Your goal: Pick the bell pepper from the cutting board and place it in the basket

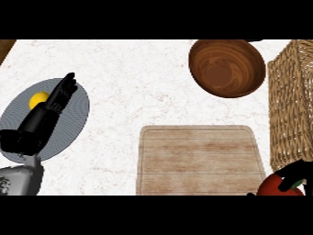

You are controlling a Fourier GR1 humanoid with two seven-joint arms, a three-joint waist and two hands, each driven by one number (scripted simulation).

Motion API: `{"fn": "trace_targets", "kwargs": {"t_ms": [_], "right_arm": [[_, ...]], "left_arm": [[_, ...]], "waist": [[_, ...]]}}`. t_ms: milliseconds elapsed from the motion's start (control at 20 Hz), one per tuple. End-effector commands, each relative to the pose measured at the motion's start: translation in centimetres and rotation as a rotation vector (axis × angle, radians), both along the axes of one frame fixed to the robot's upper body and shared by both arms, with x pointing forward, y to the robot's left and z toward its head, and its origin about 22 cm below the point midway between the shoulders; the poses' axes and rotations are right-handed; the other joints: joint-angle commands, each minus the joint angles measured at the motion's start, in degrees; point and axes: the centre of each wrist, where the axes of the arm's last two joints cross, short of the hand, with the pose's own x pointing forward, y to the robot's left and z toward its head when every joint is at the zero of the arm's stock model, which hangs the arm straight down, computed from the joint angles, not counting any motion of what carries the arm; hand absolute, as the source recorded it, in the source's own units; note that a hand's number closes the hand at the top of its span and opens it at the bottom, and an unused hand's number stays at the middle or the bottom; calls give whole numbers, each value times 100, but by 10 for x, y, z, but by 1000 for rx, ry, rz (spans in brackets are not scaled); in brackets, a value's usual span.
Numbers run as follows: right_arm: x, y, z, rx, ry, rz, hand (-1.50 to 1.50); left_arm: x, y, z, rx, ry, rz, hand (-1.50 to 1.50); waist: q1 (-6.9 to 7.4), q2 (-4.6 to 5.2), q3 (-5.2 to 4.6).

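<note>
Carrying the pepper (278, 187) looks to us like the step in hand: in the head view our right hand (303, 174) sits at the lower right corner with its fingers (286, 173) curled over the top of the red fruit, clamped on it. The pepper is off the board's (199, 158) right edge, low in the frame, just below and in front of the basket (301, 103), whose woven wall runs up the right side. We judge it is no longer resting on the board, though the frame cuts off its underside, so we cannot tell whether it hangs free or touches the counter (131, 73).

The next move, as we read it, calls for raising the pepper above the basket's rim, bringing it over the opening, and only then letting the fingers part. The rim stands tall, so the lift has to clear it.

The pepper itself shows as a smooth, glossy red round, with a small green stem beside the fingers; only its upper part is visible.

Our left hand (47, 112) rests at the left over a grey plate (74, 121), fingers straight and together, pointing up the frame. A yellow thing (38, 99) lies on that plate, partly hidden. A wooden bowl (226, 67) sits near the basket's upper left.
</note>
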Motion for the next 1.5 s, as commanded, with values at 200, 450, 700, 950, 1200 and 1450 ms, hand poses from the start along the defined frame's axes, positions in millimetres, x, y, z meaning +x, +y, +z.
{"fn": "trace_targets", "kwargs": {"t_ms": [200, 450, 700, 950, 1200, 1450], "right_arm": [[24, -18, 77, 97, -154, -145, 150], [69, -45, 108, 191, -242, -256, 150], [96, -98, 140, 194, -229, -313, 150], [120, -153, 125, 185, -186, -337, 150], [127, -176, 77, 171, -121, -309, 150], [140, -210, 68, 133, -197, -365, 150]], "left_arm": [[-1, -23, -3, -3, 6, -12, 0], [2, 1, 8, 8, -12, -16, 0], [-1, -3, 9, -17, 11, -36, 0], [5, -12, 6, 19, -3, -30, 0], [-4, -12, -6, -1, -23, -4, 0], [-1, -7, 15, -12, 5, -16, 0]], "waist": [[82, 9, 3], [93, -2, 9], [62, -4, 14], [59, 4, 16], [57, 6, 16], [78, 9, 17]]}}
